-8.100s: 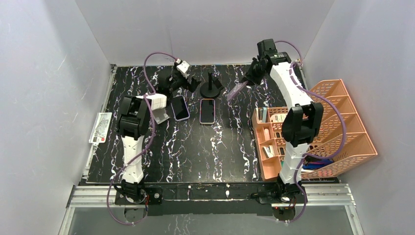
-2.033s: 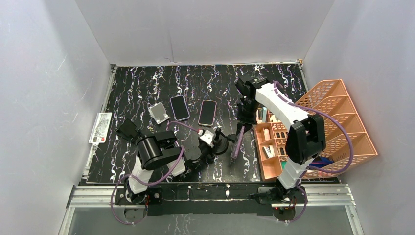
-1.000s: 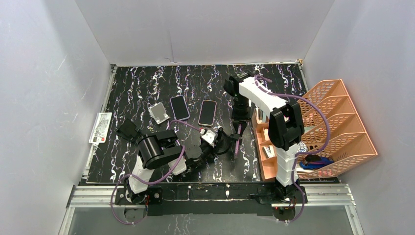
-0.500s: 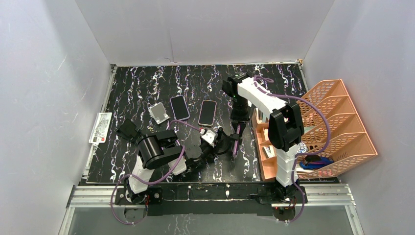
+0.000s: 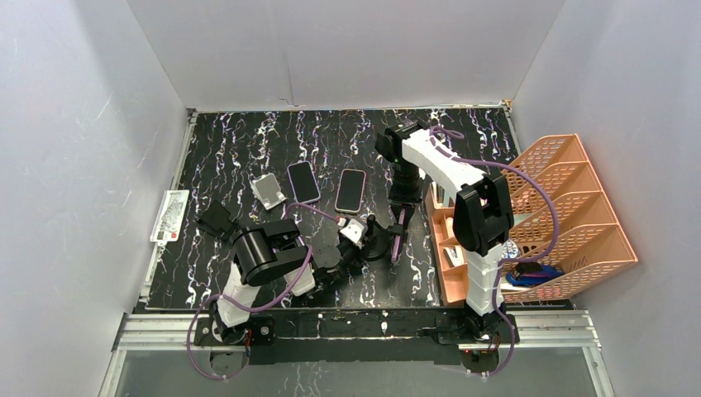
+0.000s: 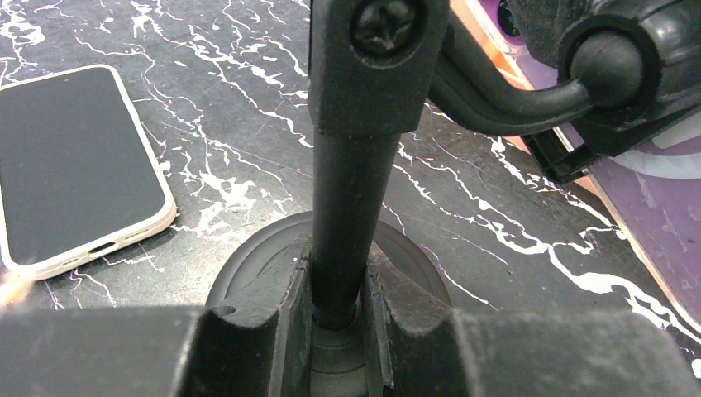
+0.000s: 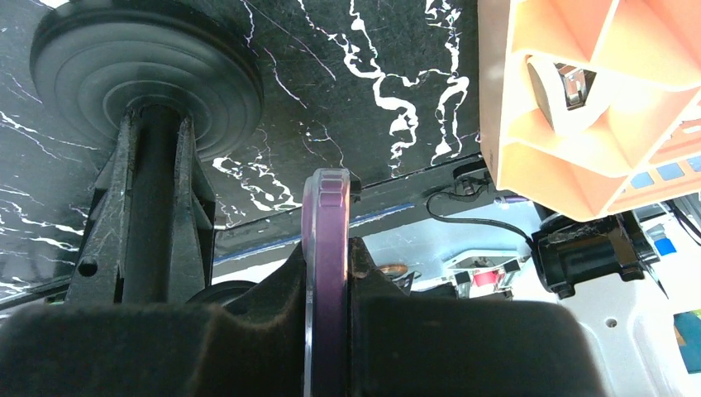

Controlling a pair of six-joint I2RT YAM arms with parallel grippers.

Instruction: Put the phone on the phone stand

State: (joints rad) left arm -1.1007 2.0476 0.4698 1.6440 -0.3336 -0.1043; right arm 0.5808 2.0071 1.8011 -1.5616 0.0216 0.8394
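Note:
The black phone stand stands on the marbled mat near the front. My left gripper is shut on its upright post, just above the round base. The stand's clamp head shows at the top right of the left wrist view. A purple phone hangs edge-down right beside the stand, with my right gripper shut on its upper part. In the right wrist view the phone sits edge-on between the fingers of the right gripper, next to the stand base.
Two more phones lie flat behind the stand, one pink-edged and one dark, beside a small silver block. An orange organiser basket stands close on the right. A paper card lies off the mat's left edge.
The right arm has carried the purple phone toward the front, beside the stand. The left gripper has closed on the post and carried the stand toward the front.

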